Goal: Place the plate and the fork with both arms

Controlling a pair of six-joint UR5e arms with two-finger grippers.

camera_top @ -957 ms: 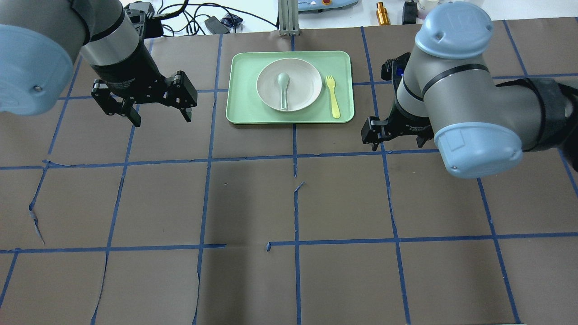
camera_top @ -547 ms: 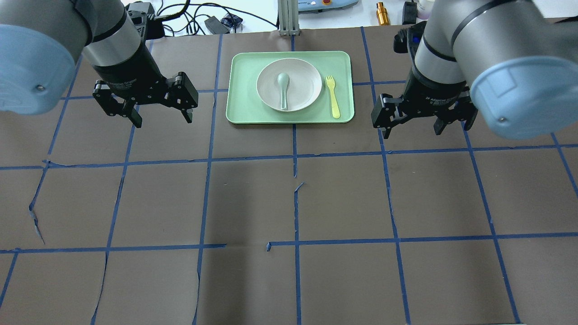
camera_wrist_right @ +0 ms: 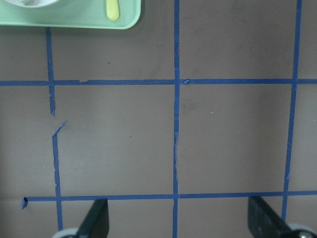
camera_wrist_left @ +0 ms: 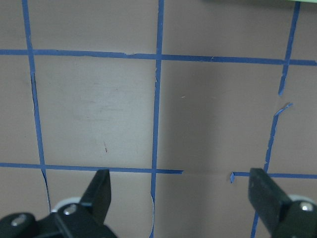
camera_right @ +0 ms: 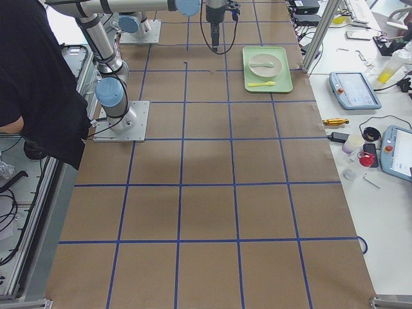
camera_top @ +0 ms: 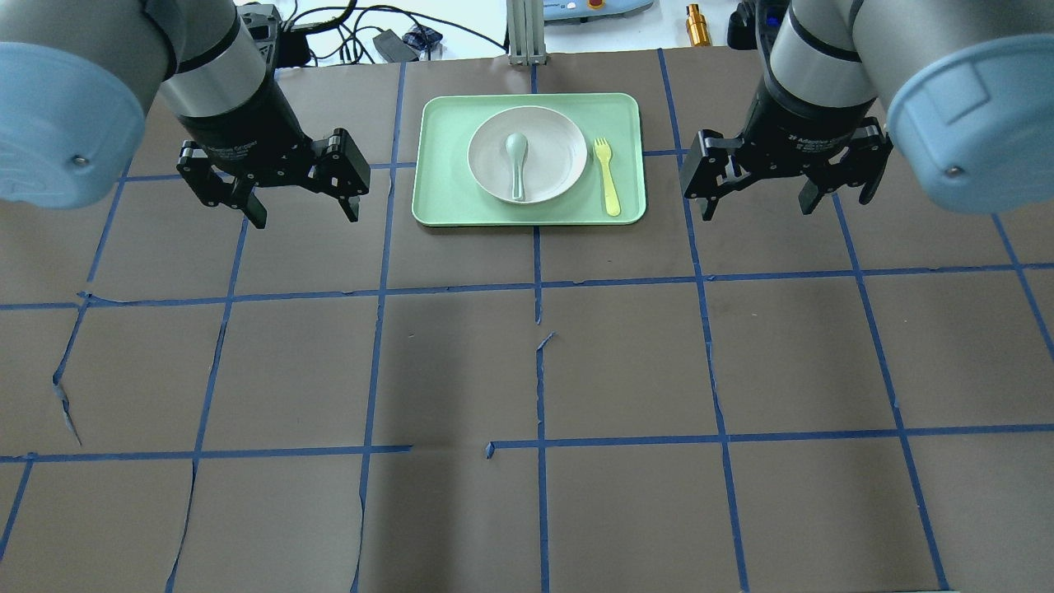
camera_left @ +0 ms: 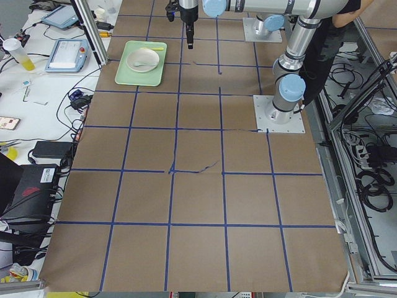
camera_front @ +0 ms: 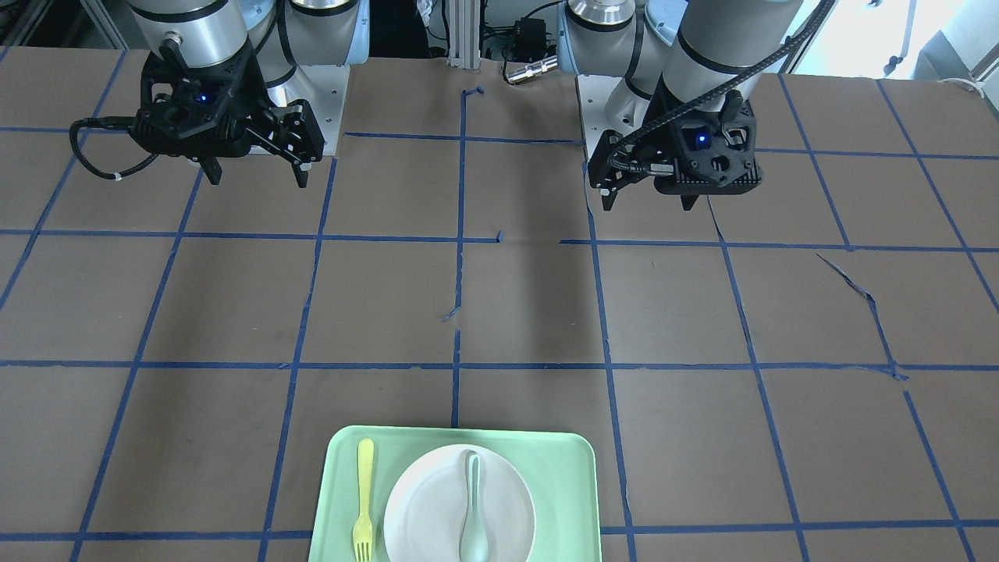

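The white plate (camera_top: pixel 553 155) lies on the mint-green tray (camera_top: pixel 445 165) at the table's far middle, with a grey-green spoon (camera_top: pixel 516 161) in it. The yellow fork (camera_top: pixel 608 177) lies on the tray just right of the plate. My left gripper (camera_top: pixel 305 216) hangs open and empty left of the tray. My right gripper (camera_top: pixel 759 210) hangs open and empty right of it. In the front-facing view the plate (camera_front: pixel 425 507), fork (camera_front: pixel 364 499), left gripper (camera_front: pixel 649 204) and right gripper (camera_front: pixel 257 179) all show. The right wrist view catches the fork's handle end (camera_wrist_right: pixel 113 9).
The table is covered in brown paper with a grid of blue tape (camera_top: pixel 537 284). Cables and small devices (camera_top: pixel 387 41) lie beyond the far edge. A metal post (camera_top: pixel 520 33) stands behind the tray. A person in black (camera_right: pixel 38 77) stands by the robot's base.
My right arm has swung round, and its gripper has risen, still open. My left gripper has stayed in about the same place.
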